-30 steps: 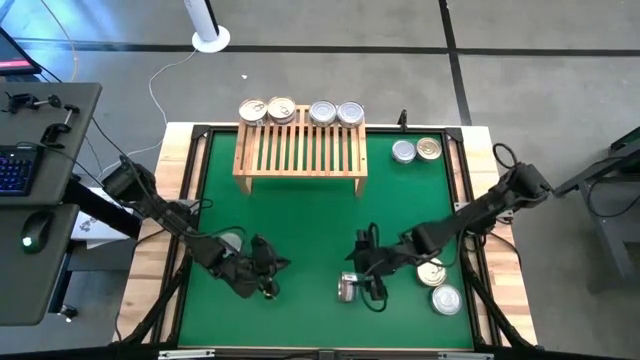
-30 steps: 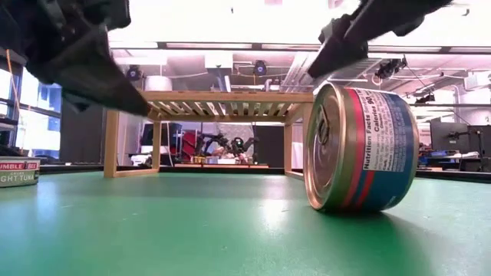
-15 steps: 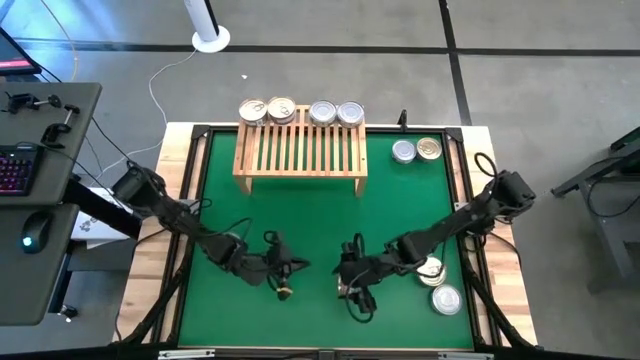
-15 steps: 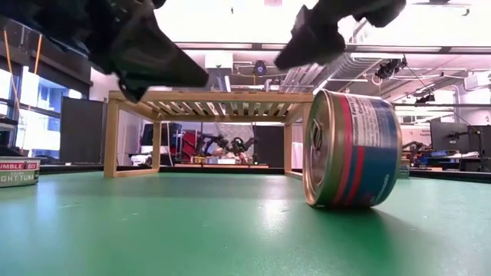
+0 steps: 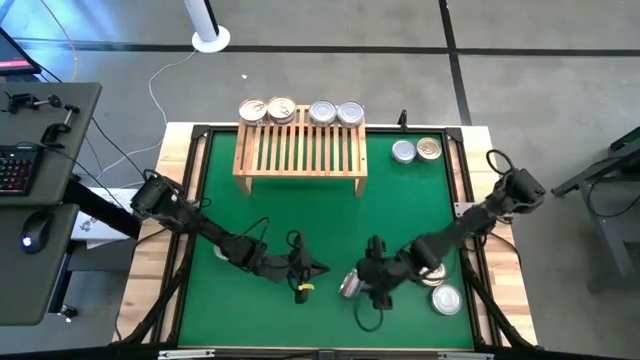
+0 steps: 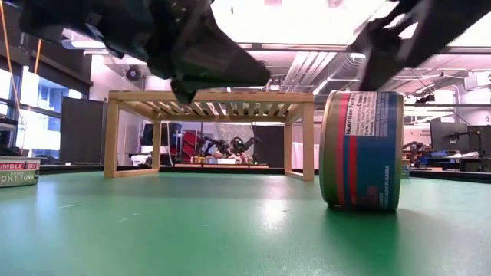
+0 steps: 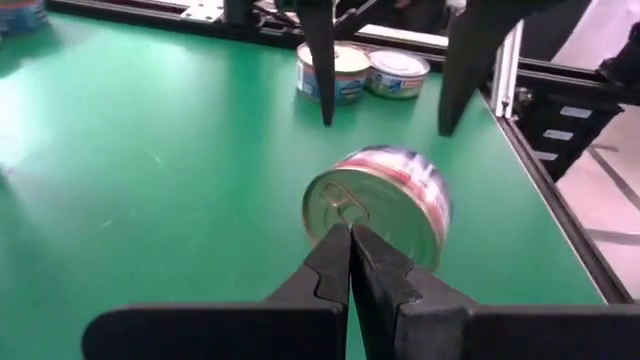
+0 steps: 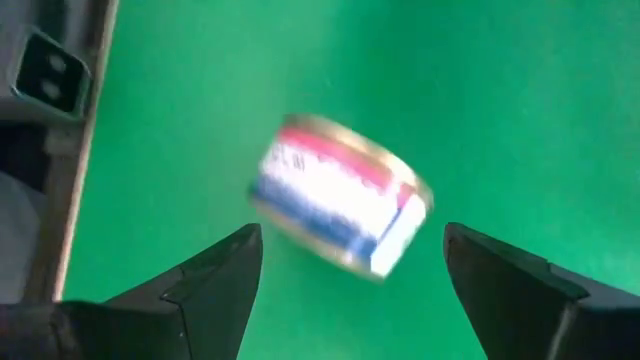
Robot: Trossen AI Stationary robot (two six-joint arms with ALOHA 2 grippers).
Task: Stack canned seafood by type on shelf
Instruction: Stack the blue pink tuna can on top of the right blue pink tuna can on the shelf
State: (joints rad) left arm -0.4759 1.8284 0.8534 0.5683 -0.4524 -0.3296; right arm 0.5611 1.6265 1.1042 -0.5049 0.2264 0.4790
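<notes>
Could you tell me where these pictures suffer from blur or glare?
Right wrist view: the tin on its edge is smeared, label unreadable. Left wrist view: its far rim is slightly soft. Low view: ceiling lights blow out behind the shelf. High view: evenly lit.

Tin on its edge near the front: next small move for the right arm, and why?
Probably lower the right end effector around the tin and close. Its fingers are open and the tin rests on edge between them, not gripped. The shut left end effector is right beside the lid.

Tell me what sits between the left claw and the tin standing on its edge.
Nothing: only bare green mat separates the shut left claw from the tipped tin, as the high view shows.
</notes>
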